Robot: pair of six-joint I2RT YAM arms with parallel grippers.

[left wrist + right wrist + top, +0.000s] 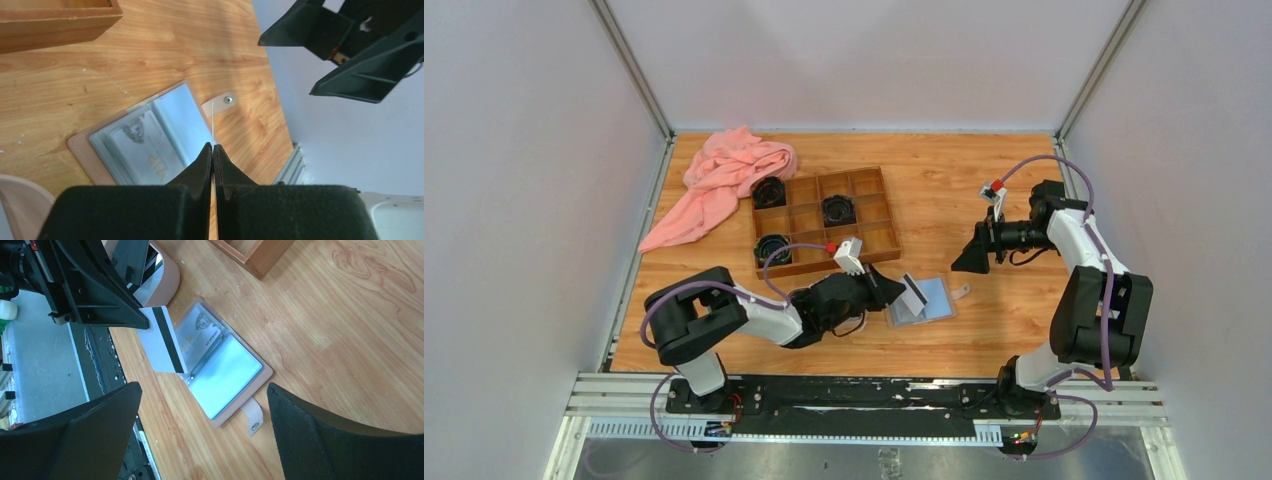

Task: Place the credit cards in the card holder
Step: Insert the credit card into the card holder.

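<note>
Pinching a white card [162,340] with a black stripe by one end, the left gripper [213,150] has its fingers pressed tight together on it, just above the open card holder [225,372]. The holder lies flat on the table [984,180], with another card visible inside it. The right gripper [972,255] stands wide and empty, well apart from both. Judged risks: the thin card may pivot in so narrow a pinch, miss the opening, or push the unrestrained holder across the wood.

Bright, even light, soft shadows; pale glare washes the open card holder [225,377].
</note>
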